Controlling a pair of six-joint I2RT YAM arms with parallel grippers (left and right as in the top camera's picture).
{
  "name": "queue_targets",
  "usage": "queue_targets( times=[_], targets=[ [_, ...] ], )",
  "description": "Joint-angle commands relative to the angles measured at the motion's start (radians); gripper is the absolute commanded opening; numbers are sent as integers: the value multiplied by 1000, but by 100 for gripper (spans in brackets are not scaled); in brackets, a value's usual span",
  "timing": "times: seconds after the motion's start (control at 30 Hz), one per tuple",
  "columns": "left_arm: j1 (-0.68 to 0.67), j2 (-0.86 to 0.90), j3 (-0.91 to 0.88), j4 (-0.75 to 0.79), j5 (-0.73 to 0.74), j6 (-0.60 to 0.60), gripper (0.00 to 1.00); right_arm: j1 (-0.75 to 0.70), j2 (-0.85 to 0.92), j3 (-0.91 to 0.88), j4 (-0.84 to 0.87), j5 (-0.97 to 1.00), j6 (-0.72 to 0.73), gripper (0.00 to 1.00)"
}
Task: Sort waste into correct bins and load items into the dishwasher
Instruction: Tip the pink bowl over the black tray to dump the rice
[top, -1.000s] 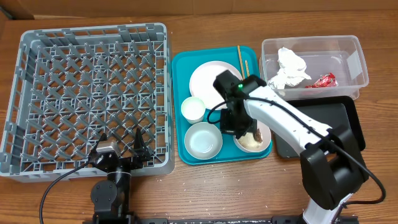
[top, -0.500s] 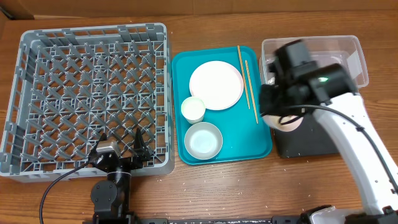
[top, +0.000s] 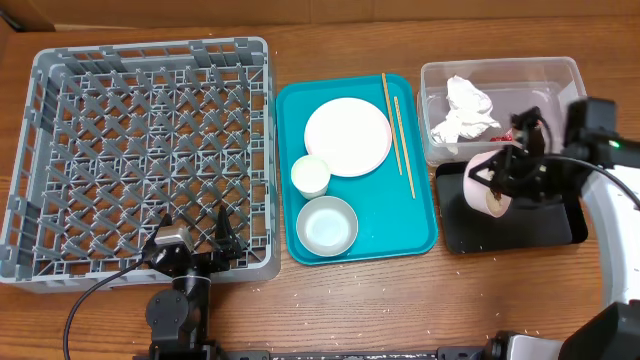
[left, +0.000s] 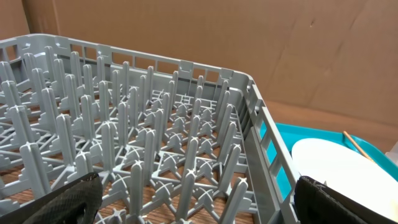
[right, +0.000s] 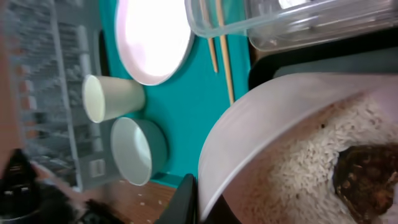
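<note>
My right gripper (top: 508, 172) is pinching the rim of a white bowl (top: 484, 190), tipping it on its side over the black tray (top: 530, 228) just right of the teal tray (top: 420, 228). Rice grains (right: 298, 165) and a brown scrap (right: 364, 177) are sitting inside the bowl. The plate (top: 347, 137), cup (top: 311, 175), second bowl (top: 326, 224) and chopsticks (top: 404, 145) are lying on the teal tray. My left gripper (top: 193, 225) is hanging, jaws spread wide, at the near edge of the grey rack (top: 140, 120), left of the teal tray.
</note>
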Motion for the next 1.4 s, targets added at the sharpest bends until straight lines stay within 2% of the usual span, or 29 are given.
queue_targets(
  times=[0.0, 0.1, 0.3, 0.6, 0.87, 1.1, 1.27, 1.37],
  targets=[
    [4, -9, -4, 3, 1, 19, 100, -102, -13, -71, 31, -266, -140, 4],
    [4, -9, -4, 3, 1, 19, 100, -172, -9, -147, 104, -418, -156, 4],
    [4, -9, -4, 2, 1, 19, 100, -267, 25, -271, 212, -580, -156, 4],
    [4, -9, -4, 3, 1, 19, 100, -407, 104, -304, 220, -834, -155, 4],
    [4, -9, -4, 3, 1, 19, 100, -439, 126, -304, 259, -871, -68, 4],
    [4, -9, -4, 3, 1, 19, 100, -440, 132, -303, 309, -871, 198, 4],
    [4, -9, -4, 2, 1, 19, 100, -440, 133, -303, 320, -871, 344, 4],
    [4, -9, -4, 3, 1, 19, 100, -440, 132, -303, 343, -871, 381, 4]
  ],
)
